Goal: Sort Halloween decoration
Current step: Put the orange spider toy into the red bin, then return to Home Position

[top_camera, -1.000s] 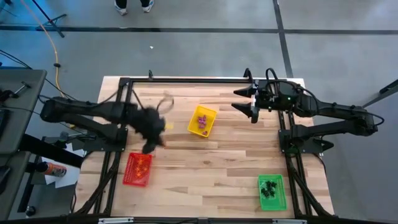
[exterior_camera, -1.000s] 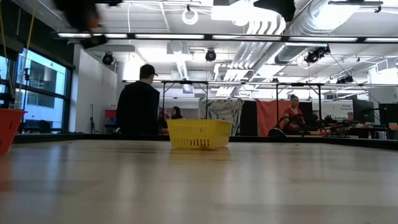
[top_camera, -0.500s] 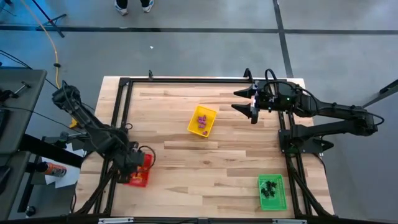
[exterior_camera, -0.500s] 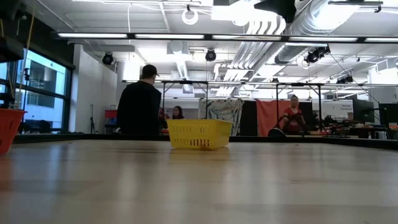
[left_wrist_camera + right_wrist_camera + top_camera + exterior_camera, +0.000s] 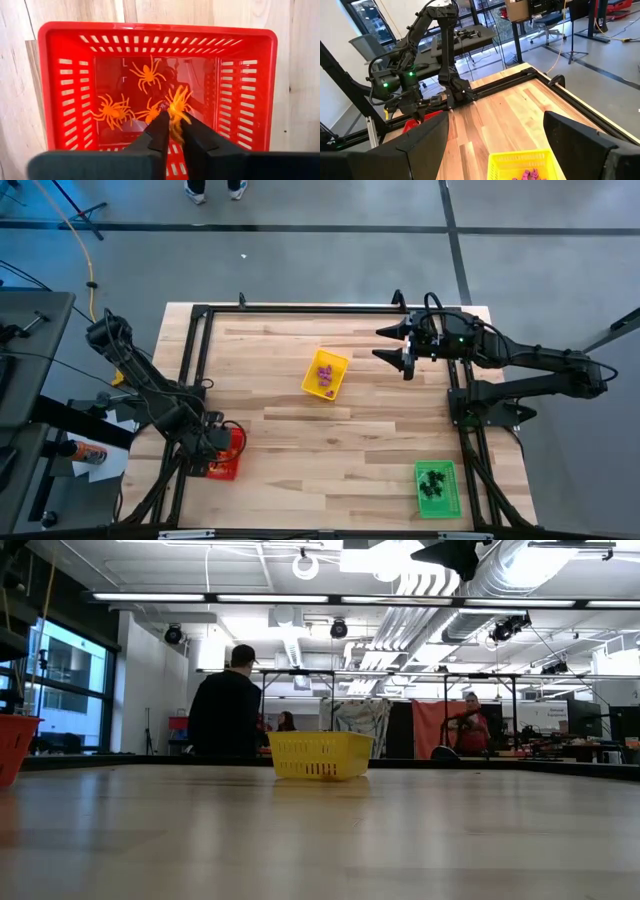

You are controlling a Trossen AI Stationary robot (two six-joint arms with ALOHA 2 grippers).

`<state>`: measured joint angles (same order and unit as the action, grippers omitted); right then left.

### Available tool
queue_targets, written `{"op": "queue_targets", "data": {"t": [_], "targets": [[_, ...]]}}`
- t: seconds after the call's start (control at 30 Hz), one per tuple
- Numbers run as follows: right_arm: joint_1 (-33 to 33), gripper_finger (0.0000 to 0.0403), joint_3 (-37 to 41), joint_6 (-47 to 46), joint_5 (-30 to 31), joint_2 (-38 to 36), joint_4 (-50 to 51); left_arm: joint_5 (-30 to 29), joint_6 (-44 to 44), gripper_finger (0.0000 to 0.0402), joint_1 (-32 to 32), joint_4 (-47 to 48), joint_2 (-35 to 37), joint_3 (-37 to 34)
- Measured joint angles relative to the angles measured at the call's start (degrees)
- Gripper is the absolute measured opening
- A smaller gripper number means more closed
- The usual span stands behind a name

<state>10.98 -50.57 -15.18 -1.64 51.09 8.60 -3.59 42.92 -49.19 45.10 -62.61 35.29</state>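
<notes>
Now, largest first, with clock directions read on the high view.

Table: the pale wooden plank table bears three slotted plastic baskets and both dark arms.

Right arm: it waits near the 2 o'clock corner; the right gripper hangs above the boards with its fingers spread wide and nothing between them, just as it did a second ago.

Left arm: a second ago it was sweeping across the 9 o'clock side as a blur; it has since folded down and settled at 8 o'clock, over the red rectangular slotted plastic basket.

Left gripper: the left gripper is pinched on a small orange plastic spider, held just above the basket floor.

Red basket contents: four more orange plastic spiders lie on the floor inside.

Yellow basket: the yellow slotted plastic basket sits near table centre, toward 12 o'clock, with small purple trinkets in it.

Green basket: the green slotted plastic basket at 5 o'clock holds small black trinkets.

Meaning for the task: the carry looks finished and only the release remains; with colours already grouped by basket and no loose pieces visible on the boards, the sorting seems nearly done.

Room: a seated person in a dark top shows beyond the table in the low view.
</notes>
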Motion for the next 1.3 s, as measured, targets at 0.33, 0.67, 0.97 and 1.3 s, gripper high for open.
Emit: {"op": "queue_targets", "data": {"t": [0.33,0.67,0.97,1.3], "targets": [[0.0,0.0319,0.0,0.0,-0.01,0.0,0.37,0.39,0.93,0.0148,0.06,0.11,0.05,0.01],[0.0,0.0319,0.0,0.22,-0.01,0.0,0.24,-8.17,-1.32,0.0219,7.66,6.88,1.91,14.19],[0.0,0.0319,0.0,2.16,-0.03,0.02,0.13,-27.42,-23.36,0.0225,25.11,-6.27,2.23,28.76],[0.0,0.0319,0.0,2.16,-0.03,-0.04,-4.13,-18.96,-42.11,0.0225,40.61,-26.96,2.23,30.52]]}}
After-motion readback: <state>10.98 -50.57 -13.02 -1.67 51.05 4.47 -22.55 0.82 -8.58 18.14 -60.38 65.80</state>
